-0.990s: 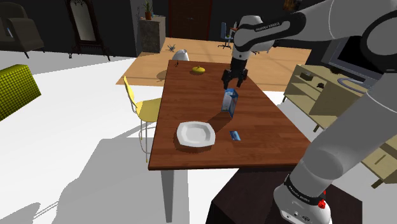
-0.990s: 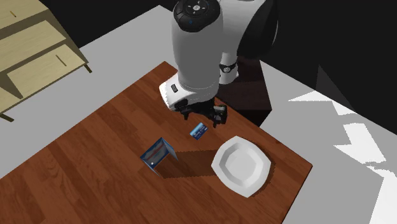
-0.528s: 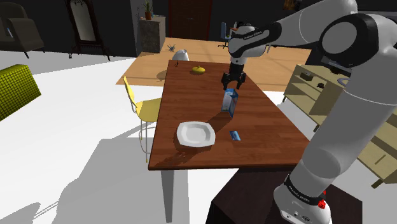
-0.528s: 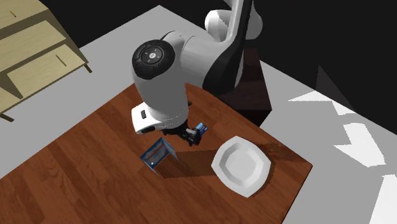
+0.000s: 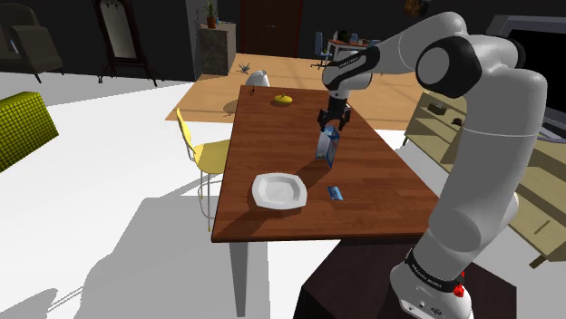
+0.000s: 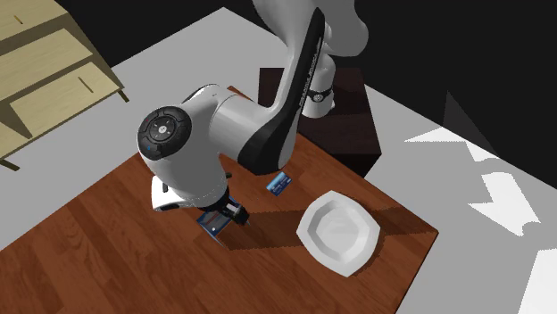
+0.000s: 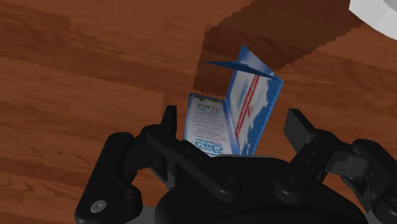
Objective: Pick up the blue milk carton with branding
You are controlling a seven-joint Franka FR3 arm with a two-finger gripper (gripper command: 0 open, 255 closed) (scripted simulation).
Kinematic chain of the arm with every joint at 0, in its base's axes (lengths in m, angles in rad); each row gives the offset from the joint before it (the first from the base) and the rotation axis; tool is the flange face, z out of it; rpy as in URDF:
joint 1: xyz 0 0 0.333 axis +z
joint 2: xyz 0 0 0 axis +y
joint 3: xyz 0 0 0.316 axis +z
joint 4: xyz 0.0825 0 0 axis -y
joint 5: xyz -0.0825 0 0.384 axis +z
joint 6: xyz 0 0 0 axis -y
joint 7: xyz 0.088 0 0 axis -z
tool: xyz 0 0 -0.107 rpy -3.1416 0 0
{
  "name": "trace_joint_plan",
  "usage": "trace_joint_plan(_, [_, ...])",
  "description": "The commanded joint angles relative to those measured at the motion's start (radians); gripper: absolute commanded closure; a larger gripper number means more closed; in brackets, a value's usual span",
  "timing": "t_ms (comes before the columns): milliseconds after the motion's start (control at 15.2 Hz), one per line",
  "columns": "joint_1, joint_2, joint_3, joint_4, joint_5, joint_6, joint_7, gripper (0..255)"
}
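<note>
The blue and white milk carton stands upright on the brown wooden table, with red and blue print on its sides. My black gripper hangs right over its top. Seen from the wrist, the carton rises between my two fingers; the gripper is open, one fingertip close beside the carton, the other a gap away. In the second exterior view the arm's white hand covers most of the carton.
A white plate lies nearer the table's front edge, and a small flat blue packet is to its right in the shoulder view. A yellow item sits at the far end. A yellow chair stands at the table's left side.
The arm has swung across the table from above the blue packet to above the carton. The gripper has come down around the carton's top; the carton has not moved.
</note>
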Motion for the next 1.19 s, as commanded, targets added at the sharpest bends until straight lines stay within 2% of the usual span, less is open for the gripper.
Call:
trace_joint_plan(0, [-0.003, 0.018, 0.0, -0.003, 0.005, 0.02, -0.002, 0])
trace_joint_plan(396, [-0.005, 0.045, 0.004, -0.03, 0.014, 0.073, -0.008, 0])
trace_joint_plan(462, [-0.005, 0.045, 0.003, -0.028, 0.014, 0.072, -0.008, 255])
trace_joint_plan(1122, [-0.004, 0.039, 0.003, -0.024, 0.012, 0.062, -0.006, 255])
